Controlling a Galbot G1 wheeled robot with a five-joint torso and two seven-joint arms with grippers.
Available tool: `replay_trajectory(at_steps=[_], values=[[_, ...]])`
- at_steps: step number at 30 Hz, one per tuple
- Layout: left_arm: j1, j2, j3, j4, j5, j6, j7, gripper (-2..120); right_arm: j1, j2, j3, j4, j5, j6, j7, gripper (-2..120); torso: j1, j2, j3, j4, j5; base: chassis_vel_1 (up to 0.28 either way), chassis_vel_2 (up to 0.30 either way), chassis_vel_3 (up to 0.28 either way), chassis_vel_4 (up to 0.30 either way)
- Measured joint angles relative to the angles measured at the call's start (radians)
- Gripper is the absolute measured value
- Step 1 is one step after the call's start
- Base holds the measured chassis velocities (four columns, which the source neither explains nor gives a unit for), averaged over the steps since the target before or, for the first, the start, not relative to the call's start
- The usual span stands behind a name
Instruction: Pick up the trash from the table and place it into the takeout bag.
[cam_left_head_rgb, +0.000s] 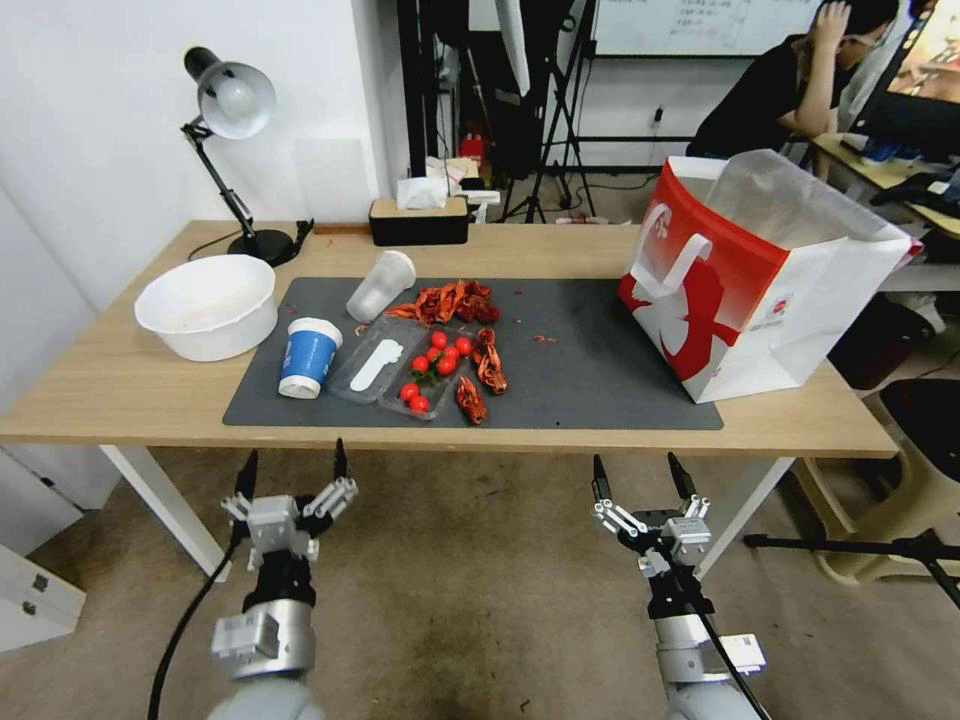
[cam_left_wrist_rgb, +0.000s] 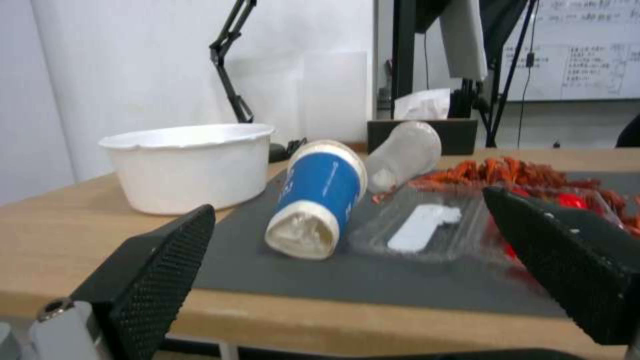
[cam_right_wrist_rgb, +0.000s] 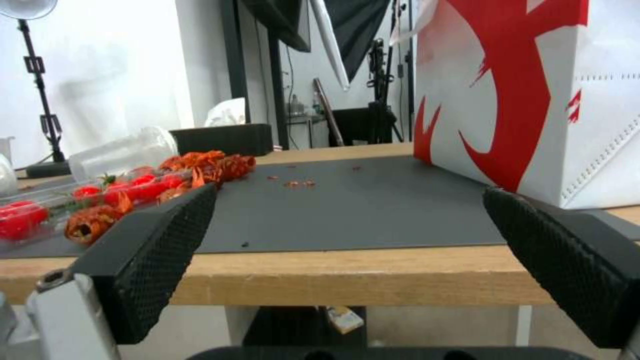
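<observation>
Overhead, both tools, left tool (cam_left_head_rgb: 292, 470) and right tool (cam_left_head_rgb: 640, 470), hang spread before the bench (cam_left_head_rgb: 120, 380). Left wrist: blue cup (cam_left_wrist_rgb: 320, 200), beside the white bowl (cam_left_wrist_rgb: 190, 165), looks light, crushable; grip mid-wall. Right wrist: takeout bag (cam_right_wrist_rgb: 533, 95) stands behind.

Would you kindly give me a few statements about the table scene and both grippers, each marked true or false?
1. Both the left gripper and the right gripper are open, short of the table. True.
2. The blue cup is already inside the takeout bag. False: it sits on the grey mat.
3. The translucent cup lies on its side. True.
4. The white bowl stands on the mat. False: it rests on bare wood beside it.
5. The takeout bag lies flat. False: it stands open.
</observation>
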Motion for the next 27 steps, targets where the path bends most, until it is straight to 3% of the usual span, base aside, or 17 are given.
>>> replay_trajectory(at_steps=[4,12,18,27], values=[[-0.074,0.045,0.001,0.02,-0.077,0.042,-0.008,100,-0.001,-0.004,0.001,0.005,-0.002,-0.002,0.001,100,0.0,0.0,0.0,0.0,0.0,0.0,0.0,0.0,0.0],[-0.27,0.244,0.019,0.109,-0.244,0.125,-0.038,100,-0.004,-0.006,-0.002,0.004,-0.008,-0.011,0.004,100,0.0,0.0,0.0,0.0001,-0.0002,0.0,0.0,0.0,0.0],[-0.373,0.321,0.039,0.156,-0.307,0.156,-0.037,100,-0.003,-0.002,-0.003,-0.002,-0.014,-0.015,0.005,100,0.0,0.0,0.0,-0.0002,0.0,0.0,0.0,0.0,0.0],[-0.54,0.435,0.088,0.241,-0.419,0.267,-0.013,100,-0.003,0.011,-0.001,-0.013,-0.023,-0.029,0.013,100,0.0,0.0,0.0,0.0,0.0,0.0,0.0,0.0,0.0]])
